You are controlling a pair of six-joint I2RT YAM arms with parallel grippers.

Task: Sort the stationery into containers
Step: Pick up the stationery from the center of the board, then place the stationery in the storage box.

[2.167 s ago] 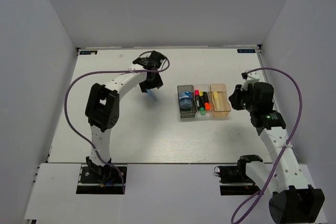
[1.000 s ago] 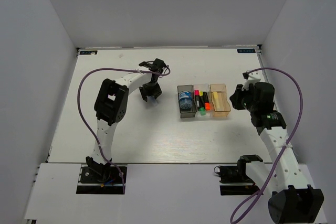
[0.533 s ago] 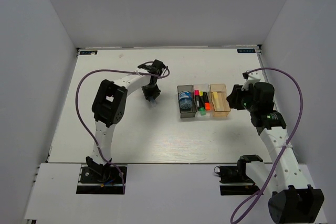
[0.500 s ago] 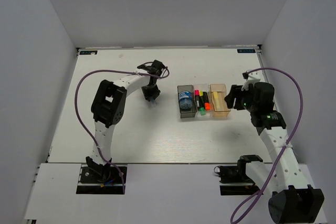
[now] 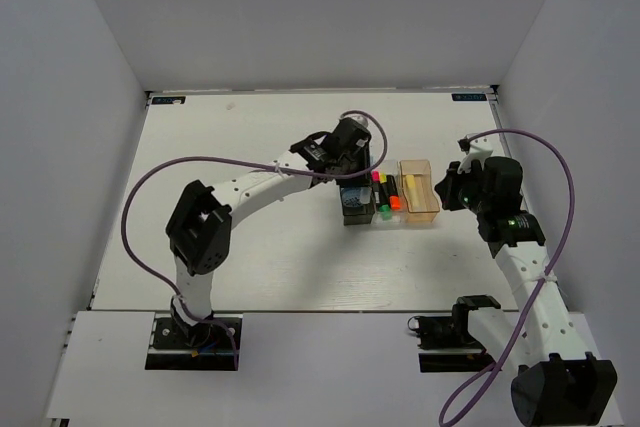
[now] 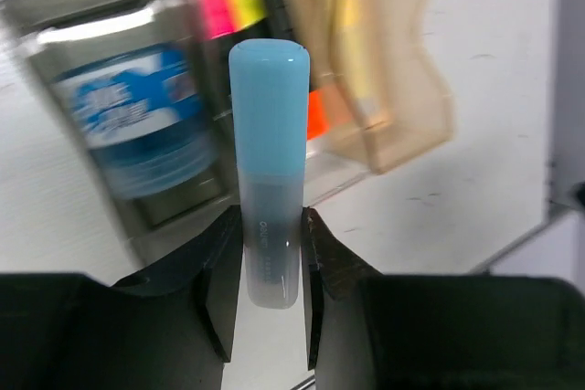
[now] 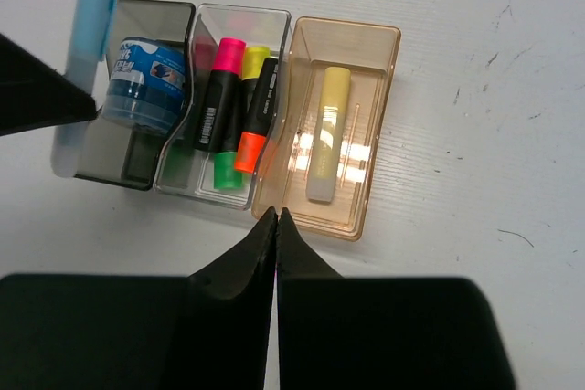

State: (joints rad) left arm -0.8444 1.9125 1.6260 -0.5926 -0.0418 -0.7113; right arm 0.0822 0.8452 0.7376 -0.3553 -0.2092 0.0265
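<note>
- Found light-blue stick [image 6: 269, 134] clamped by its lower end in left hand [image 6: 272, 258], above dark grey bin's [image 7: 137, 167] 3 o'clock edge.
- Judged it light, rigid, slick; mid-body hold safer.
- Saw right hand [image 7: 276, 226] closed, empty.

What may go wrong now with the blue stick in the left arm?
The left end effector grips the light-blue stick only at one end, so it may tilt or slip.
The stick hangs at the dark grey bin, while the pale-yellow stick lies in the tan bin; released here, it would probably be missorted.
The right end effector hovers by the tan bin, so the arms might collide there.
</note>
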